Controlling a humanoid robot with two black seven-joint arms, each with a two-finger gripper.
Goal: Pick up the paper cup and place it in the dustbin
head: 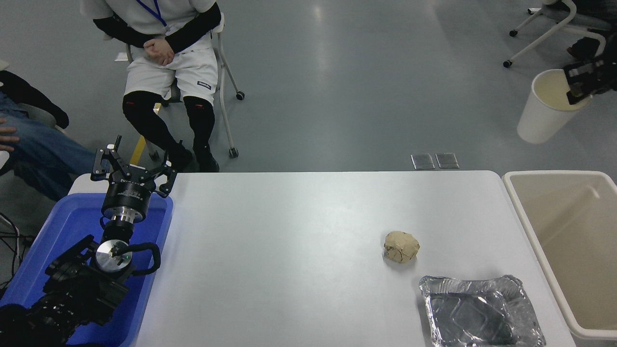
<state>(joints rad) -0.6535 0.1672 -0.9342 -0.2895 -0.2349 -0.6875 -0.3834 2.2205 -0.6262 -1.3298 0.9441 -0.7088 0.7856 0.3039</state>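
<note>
At the upper right edge of the frame, the right claw (580, 86) is pinching the paper cup (547, 107) by its rim, above the dustbin (525, 219) – such a thin grip risks slipping, dropping the cup outside it – while the left claw (130, 166) is sitting spread at lower left

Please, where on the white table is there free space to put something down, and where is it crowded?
The table is bare across its left and middle, from the blue bin under the parked left gripper to the crumpled paper ball. The far strip is also free. The near right corner is crowded: ball, foil tray, then the dustbin.
</note>
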